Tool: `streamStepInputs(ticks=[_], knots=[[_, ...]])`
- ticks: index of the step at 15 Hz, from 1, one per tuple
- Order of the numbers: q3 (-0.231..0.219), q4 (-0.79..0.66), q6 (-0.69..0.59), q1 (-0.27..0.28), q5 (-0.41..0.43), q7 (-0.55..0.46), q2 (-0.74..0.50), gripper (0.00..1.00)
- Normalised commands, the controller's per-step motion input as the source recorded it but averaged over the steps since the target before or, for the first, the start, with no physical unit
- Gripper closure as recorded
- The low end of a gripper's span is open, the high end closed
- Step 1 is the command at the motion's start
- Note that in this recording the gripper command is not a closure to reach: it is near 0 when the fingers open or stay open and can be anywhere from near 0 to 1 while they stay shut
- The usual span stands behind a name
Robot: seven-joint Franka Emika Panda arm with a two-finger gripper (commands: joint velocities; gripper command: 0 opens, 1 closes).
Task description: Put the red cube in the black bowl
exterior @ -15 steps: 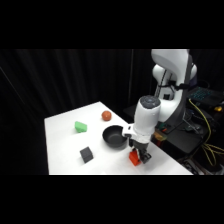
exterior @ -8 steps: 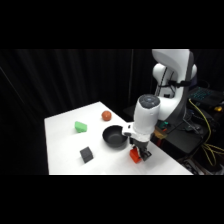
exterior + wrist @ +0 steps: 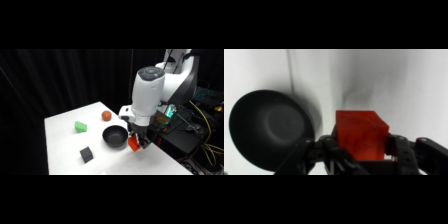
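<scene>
1. The gripper (image 3: 136, 145) is pinching the red cube (image 3: 360, 134) between its two fingers.
2. The cube is hanging above the white table (image 3: 65, 125), just beside the black bowl (image 3: 114, 136), not inside it.
3. An orange ball (image 3: 106, 116), a green block (image 3: 81, 127) and a dark grey block (image 3: 86, 154) are lying on the table.

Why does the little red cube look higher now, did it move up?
Yes. The small red cube, held in the pincer, has risen off the white table, beside the round black bowl.
</scene>
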Motion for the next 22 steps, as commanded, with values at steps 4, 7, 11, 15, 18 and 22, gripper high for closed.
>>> streamStepInputs(ticks=[4,7,11,15,18,22], knots=[[0.09,0.03,-0.24,-0.243,-0.119,-0.34,-0.26,1.0],[0.053,-0.09,-0.05,-0.258,-0.047,-0.5,-0.22,1.0],[0.024,-0.17,0.06,-0.2,0.012,-0.43,-0.21,1.0],[-0.004,-0.23,0.17,-0.136,0.004,-0.3,-0.2,1.0],[-0.043,-0.28,0.53,-0.116,-0.116,-0.2,-0.08,1.0],[-0.082,-0.19,0.52,-0.092,-0.179,-0.1,0.1,1.0]])
